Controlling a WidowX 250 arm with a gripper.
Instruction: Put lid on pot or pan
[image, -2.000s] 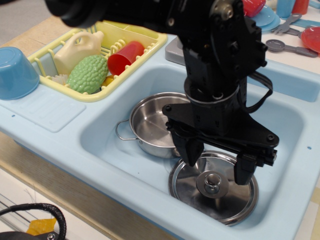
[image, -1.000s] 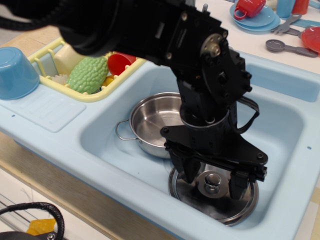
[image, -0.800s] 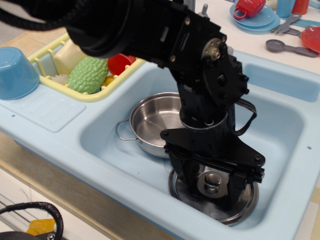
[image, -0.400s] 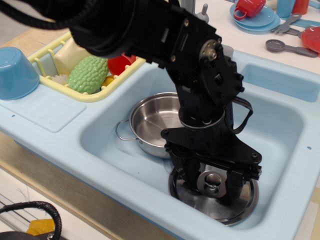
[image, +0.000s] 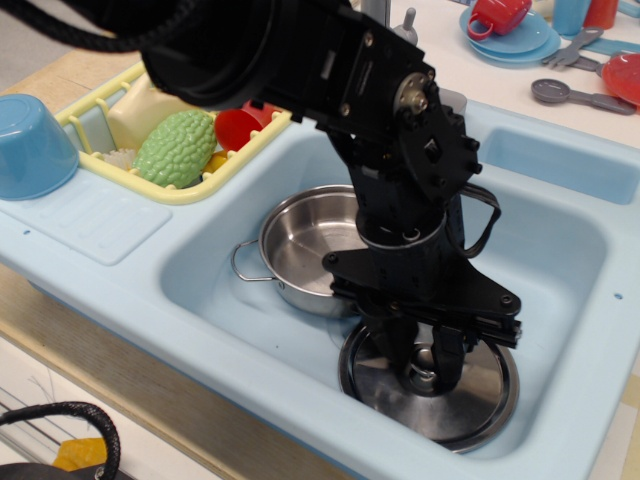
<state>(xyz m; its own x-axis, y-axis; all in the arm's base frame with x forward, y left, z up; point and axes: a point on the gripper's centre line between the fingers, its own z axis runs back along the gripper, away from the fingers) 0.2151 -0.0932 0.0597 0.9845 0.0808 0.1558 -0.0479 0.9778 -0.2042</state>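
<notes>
The shiny steel lid (image: 380, 390) lies flat on the sink floor at the front right. My black gripper (image: 422, 365) points straight down over its centre, with its fingers (image: 396, 352) closed in on the small metal knob (image: 421, 376) from both sides. The lid still rests on the sink floor. The small steel pot (image: 305, 245) with a wire loop handle stands empty just left and behind the lid, partly hidden by my arm.
The light blue sink (image: 215, 330) walls surround both pieces. A yellow dish rack (image: 190, 190) at the back left holds a green vegetable (image: 178, 147), a red cup and a cream item. A blue bowl (image: 30, 145) stands upside down at far left. Dishes lie at back right.
My gripper has come down onto the lid and its fingers have closed from wide apart to tight around the knob. The lid and pot have not moved.
</notes>
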